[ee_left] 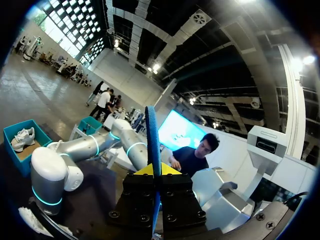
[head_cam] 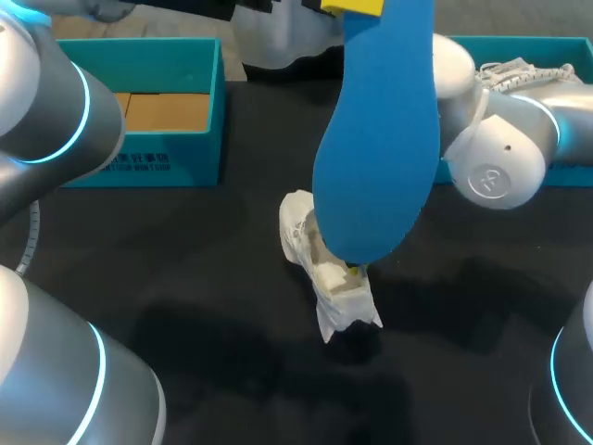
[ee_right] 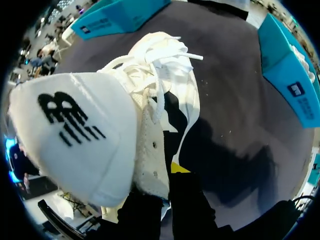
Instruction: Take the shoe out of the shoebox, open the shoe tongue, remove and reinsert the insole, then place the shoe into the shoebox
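Observation:
A blue insole (head_cam: pixel 380 139) is held out level high above the table, toe end toward the front, with my left gripper (head_cam: pixel 352 7) shut on its other end. The left wrist view shows this insole (ee_left: pixel 151 135) edge-on between that gripper's (ee_left: pixel 154 170) yellow tips. Below it, a white shoe (head_cam: pixel 320 269) stands mid-table with its tongue pulled up. My right gripper (head_cam: pixel 355 269) is at the shoe's opening. In the right wrist view, the shoe (ee_right: pixel 100 130) fills the space ahead of this gripper (ee_right: pixel 172 170), which is shut on the white upper beside the tongue.
A teal shoebox (head_cam: pixel 167 139) with a cardboard floor stands at the back left. A second teal box (head_cam: pixel 556 56) at the back right holds another white shoe (head_cam: pixel 519 69). My right arm's elbow (head_cam: pixel 500 158) hangs in front of that box.

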Action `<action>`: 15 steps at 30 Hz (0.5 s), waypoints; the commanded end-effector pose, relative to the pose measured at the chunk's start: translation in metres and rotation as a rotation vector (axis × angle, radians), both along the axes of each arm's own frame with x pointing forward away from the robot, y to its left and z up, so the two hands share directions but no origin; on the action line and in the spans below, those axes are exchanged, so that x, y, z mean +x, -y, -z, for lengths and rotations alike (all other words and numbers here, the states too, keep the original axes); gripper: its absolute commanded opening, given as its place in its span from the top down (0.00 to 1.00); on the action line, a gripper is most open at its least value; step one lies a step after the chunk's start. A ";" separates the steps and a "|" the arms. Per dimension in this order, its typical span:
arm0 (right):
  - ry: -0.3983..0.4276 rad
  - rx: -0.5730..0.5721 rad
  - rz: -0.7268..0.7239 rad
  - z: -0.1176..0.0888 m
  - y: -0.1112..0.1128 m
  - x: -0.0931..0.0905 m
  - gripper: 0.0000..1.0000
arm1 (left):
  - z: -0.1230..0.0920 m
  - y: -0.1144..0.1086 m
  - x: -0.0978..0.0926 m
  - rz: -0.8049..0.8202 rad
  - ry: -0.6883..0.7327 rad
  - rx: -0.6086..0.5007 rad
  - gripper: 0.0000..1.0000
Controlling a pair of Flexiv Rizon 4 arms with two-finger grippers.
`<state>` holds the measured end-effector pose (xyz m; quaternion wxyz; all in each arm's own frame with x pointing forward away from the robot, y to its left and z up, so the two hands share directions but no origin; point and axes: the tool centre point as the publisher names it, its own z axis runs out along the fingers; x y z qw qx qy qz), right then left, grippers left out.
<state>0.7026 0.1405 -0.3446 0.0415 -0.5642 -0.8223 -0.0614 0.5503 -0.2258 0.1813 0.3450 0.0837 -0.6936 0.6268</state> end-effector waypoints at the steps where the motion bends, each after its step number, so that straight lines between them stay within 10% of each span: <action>1: 0.005 -0.003 0.042 0.005 -0.009 0.002 1.00 | 0.001 0.000 -0.001 -0.001 0.000 0.001 1.00; 15: 0.029 0.019 0.210 0.030 -0.001 0.000 1.00 | 0.001 0.000 -0.001 -0.001 0.000 0.001 1.00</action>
